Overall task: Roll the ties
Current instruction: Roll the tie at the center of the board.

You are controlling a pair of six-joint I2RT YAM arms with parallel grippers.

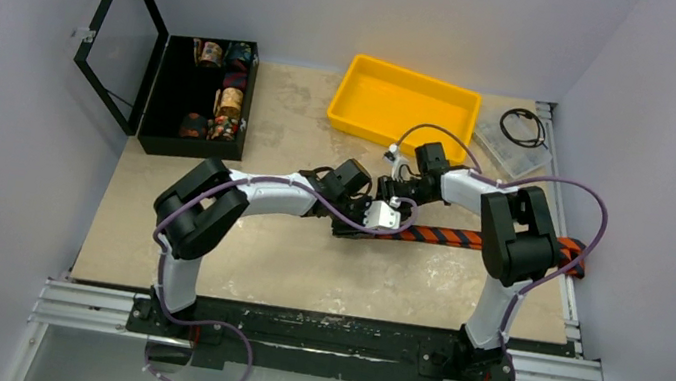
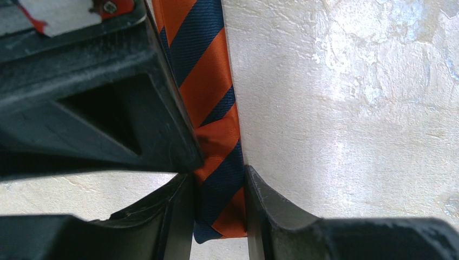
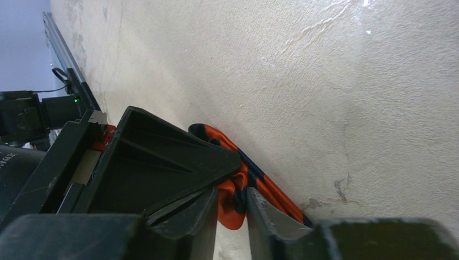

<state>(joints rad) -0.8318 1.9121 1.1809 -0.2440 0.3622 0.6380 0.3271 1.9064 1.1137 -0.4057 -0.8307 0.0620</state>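
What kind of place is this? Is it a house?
Probably a robot lab's test booth, not a house: plain walls box in one table, a left arm and right arm are bolted to a metal rail, and a striped tie lies on it.

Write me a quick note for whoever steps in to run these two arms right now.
Left pincer: fingers flank the end of the striped tie, touching both edges; firm grip not clear.
Right pincer: pinches a bunched fold of that same end.
Tie: otherwise stretched flat across the table toward its right edge.
Black case: far left, lid open, holding fabric rolls.
Done: only that small fold at the end.
Left: roll up the whole length.
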